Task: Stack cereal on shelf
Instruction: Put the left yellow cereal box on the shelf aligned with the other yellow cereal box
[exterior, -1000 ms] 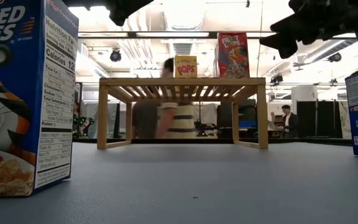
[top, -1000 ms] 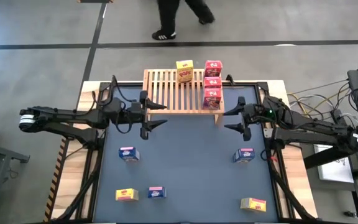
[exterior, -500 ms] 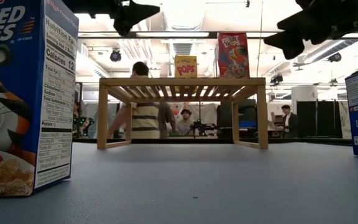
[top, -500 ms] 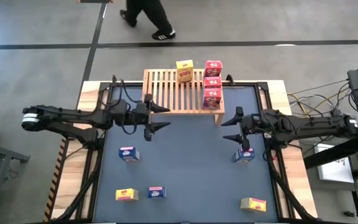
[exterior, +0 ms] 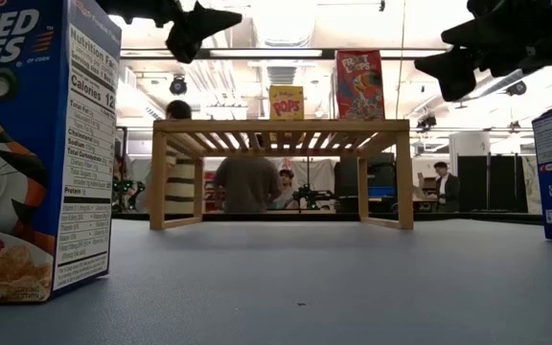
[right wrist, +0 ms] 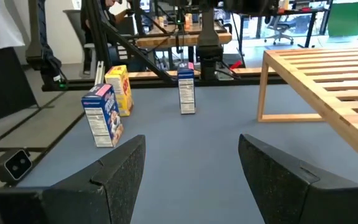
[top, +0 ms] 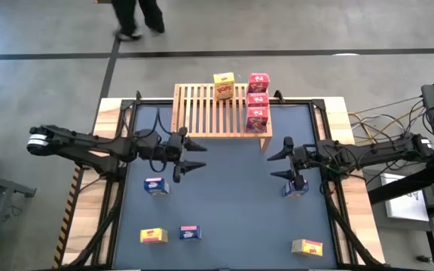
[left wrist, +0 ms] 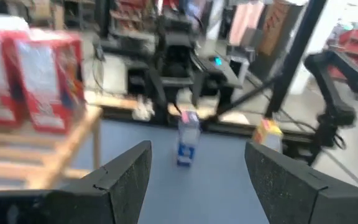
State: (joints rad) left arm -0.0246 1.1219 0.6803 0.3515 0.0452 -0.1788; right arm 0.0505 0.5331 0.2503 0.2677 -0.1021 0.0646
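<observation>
The wooden shelf (top: 215, 111) stands at the table's far edge. On its slats stand three red cereal boxes (top: 258, 98) in a row and one yellow box (top: 223, 85). On the table stand three blue boxes (top: 155, 185) (top: 190, 232) (top: 295, 187) and two yellow boxes (top: 152, 235) (top: 307, 247). My left gripper (top: 196, 156) is open and empty, in the air near the shelf's left front leg. My right gripper (top: 275, 166) is open and empty, in the air just left of the right blue box. Both also show high in the low view, left (exterior: 204, 21) and right (exterior: 448, 69).
The dark mat (top: 224, 203) has free room in its middle, between the two grippers. The left wrist view shows the red boxes (left wrist: 36, 81) and the right arm (left wrist: 334, 81). The right wrist view shows the shelf's corner (right wrist: 328, 74). People show in the room beyond the shelf (exterior: 247, 182).
Both grippers have moved away from the shelf toward the table's near edge, both staying open. No box has moved. A person behind the table has walked toward the left.
</observation>
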